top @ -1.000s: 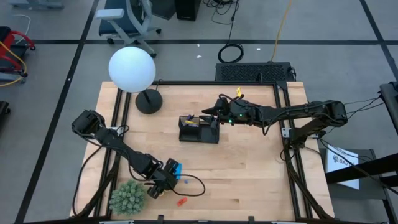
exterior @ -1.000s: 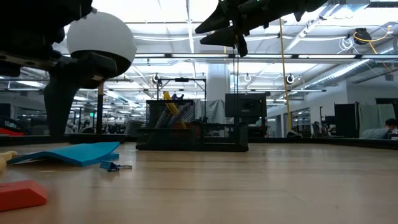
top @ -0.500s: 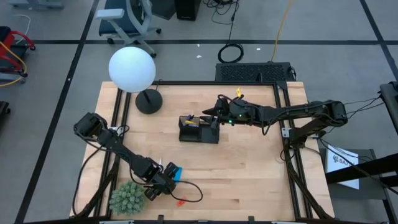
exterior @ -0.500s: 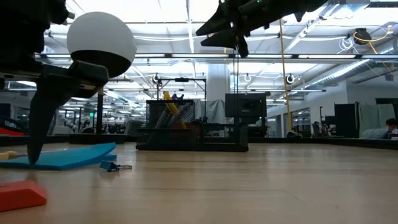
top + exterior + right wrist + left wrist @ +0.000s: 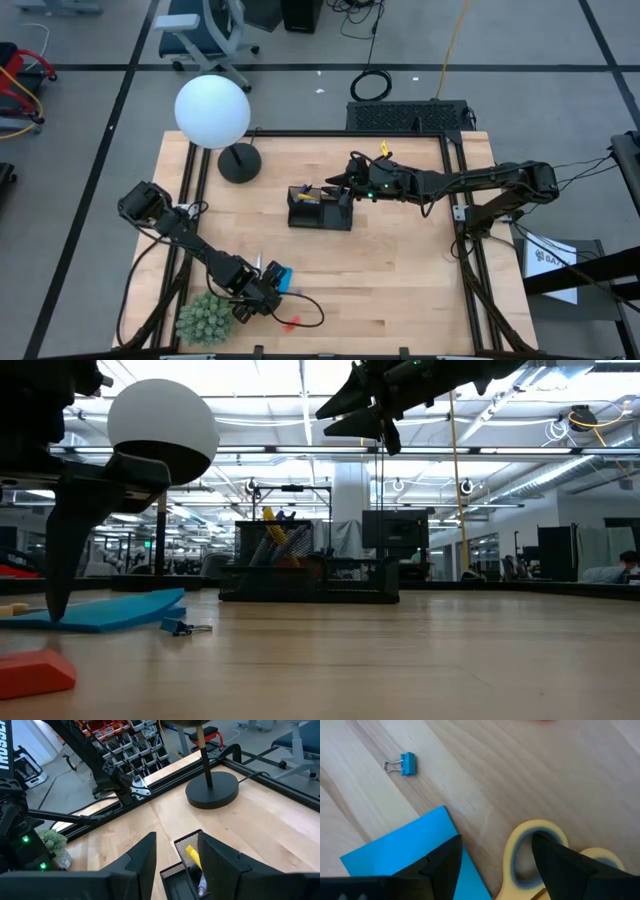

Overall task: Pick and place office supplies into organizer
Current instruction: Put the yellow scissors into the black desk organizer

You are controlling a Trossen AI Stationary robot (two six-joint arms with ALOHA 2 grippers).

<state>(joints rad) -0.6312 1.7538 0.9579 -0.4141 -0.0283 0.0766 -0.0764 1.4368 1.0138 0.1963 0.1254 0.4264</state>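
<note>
My left gripper (image 5: 258, 292) stands open at the near left and points steeply down over the blue note pad (image 5: 405, 850) and the yellow-handled scissors (image 5: 512, 847), which lie flat on the table. One finger is over the pad's corner. The other finger's tip stands inside a handle loop. A blue binder clip (image 5: 406, 763) and a red piece (image 5: 291, 323) lie close by. The black organizer (image 5: 320, 208) stands mid-table and holds pens, one of them yellow (image 5: 192, 856). My right gripper (image 5: 177, 845) hovers open above it, with nothing between its fingers. My left gripper comes from above. One fingertip (image 5: 52, 610) reaches down to the top face of the note pad near its corner (image 5: 445, 820), and the pad stays flat on the table. The other fingertip stands inside the scissors' handle loop (image 5: 520, 827). Whether it touches the loop I cannot tell.
A green spiky plant (image 5: 205, 317) stands just left of my left gripper at the near edge. A lamp with a white globe (image 5: 212, 110) and round black base (image 5: 239, 162) stands at the far left. A thin black cable (image 5: 305, 305) loops near the red piece.
My left gripper has moved a little toward the near-left corner and down, so that one finger now reaches the note pad. It has stayed open. The pad and scissors have shifted a little.
</note>
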